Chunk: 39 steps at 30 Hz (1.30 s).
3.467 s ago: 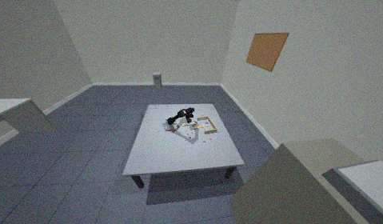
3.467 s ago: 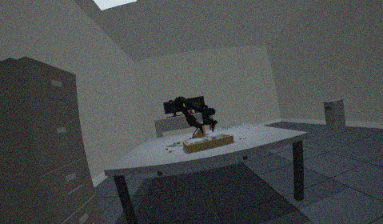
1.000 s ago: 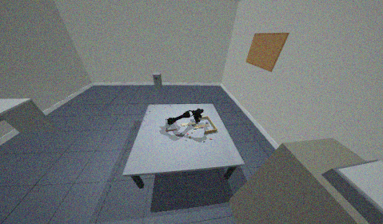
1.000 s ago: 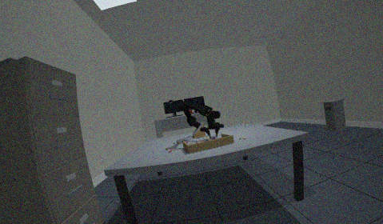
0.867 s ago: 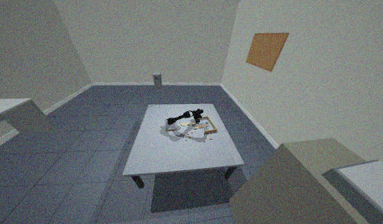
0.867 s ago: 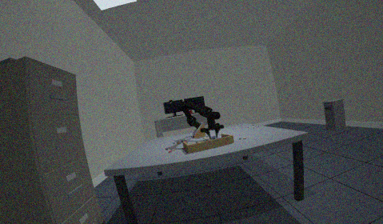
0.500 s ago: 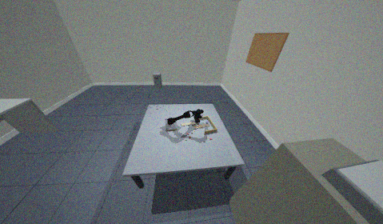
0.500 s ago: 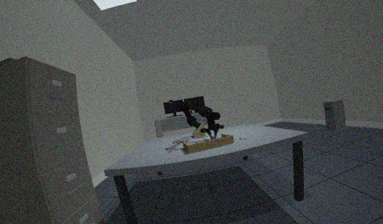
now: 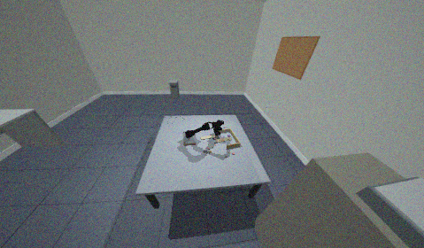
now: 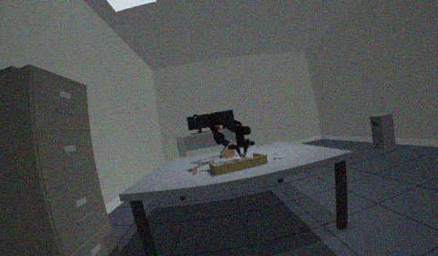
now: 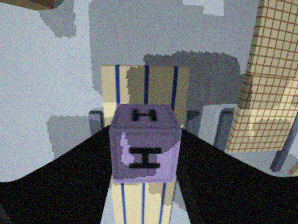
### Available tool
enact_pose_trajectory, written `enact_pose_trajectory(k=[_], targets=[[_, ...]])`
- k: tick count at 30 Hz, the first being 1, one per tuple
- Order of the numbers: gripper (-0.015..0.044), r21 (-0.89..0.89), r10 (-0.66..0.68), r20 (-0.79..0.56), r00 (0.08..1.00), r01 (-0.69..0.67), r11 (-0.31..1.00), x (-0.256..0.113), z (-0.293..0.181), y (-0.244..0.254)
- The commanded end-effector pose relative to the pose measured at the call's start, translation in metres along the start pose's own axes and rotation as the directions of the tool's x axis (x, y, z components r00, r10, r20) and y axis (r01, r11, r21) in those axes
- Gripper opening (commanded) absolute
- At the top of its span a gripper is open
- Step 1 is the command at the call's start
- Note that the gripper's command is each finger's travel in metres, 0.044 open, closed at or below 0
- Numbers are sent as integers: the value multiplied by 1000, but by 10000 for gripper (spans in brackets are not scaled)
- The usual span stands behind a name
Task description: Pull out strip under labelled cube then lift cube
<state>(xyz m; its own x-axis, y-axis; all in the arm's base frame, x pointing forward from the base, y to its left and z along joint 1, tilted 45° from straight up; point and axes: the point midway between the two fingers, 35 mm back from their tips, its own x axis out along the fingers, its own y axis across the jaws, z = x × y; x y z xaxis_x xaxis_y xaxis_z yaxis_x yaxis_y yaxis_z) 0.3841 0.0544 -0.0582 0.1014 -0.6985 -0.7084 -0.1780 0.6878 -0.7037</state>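
Note:
A purple cube (image 11: 145, 155) with a black H on its top and on its side is between the fingers in the wrist view. My gripper (image 11: 143, 132) (image 9: 217, 135) (image 10: 242, 154) is shut on it, one finger on each side. A cream strip with blue lines (image 11: 132, 82) lies beneath and behind the cube, showing above and below it in the wrist view. Whether the cube touches this strip cannot be told. A second strip with a red-brown grid (image 11: 270, 75) lies to the right, apart from the cube. In the top and exterior views the cube is too small to make out.
A wooden-walled frame (image 9: 234, 145) (image 10: 239, 165) stands on the white table (image 9: 204, 173) (image 10: 307, 151) close to the gripper. Dark narrow blocks (image 11: 224, 127) stand between the two strips, and another stands left of the lined strip. A brown edge (image 11: 30, 4) shows at the wrist view's top left.

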Motion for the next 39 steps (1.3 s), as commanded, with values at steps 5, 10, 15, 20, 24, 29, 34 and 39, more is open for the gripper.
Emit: enact_pose_trajectory(k=[5, 10, 15, 20, 24, 29, 34, 39], targets=[[0, -7, 2, 2, 1000, -2, 1000, -25, -35, 1], [0, -7, 1, 2, 1000, -1, 1000, -28, -41, 1], [0, -8, 1, 1, 1000, -1, 1000, -28, -53, 1], [0, -9, 1, 1, 1000, -1, 1000, -28, -71, 1], [0, -9, 1, 0, 1000, -1, 1000, -28, -85, 0], [0, -9, 1, 0, 1000, -1, 1000, -32, -87, 0], [0, -9, 2, 0, 1000, -2, 1000, -63, -87, 1], [0, -9, 2, 0, 1000, -2, 1000, -64, -87, 1]])
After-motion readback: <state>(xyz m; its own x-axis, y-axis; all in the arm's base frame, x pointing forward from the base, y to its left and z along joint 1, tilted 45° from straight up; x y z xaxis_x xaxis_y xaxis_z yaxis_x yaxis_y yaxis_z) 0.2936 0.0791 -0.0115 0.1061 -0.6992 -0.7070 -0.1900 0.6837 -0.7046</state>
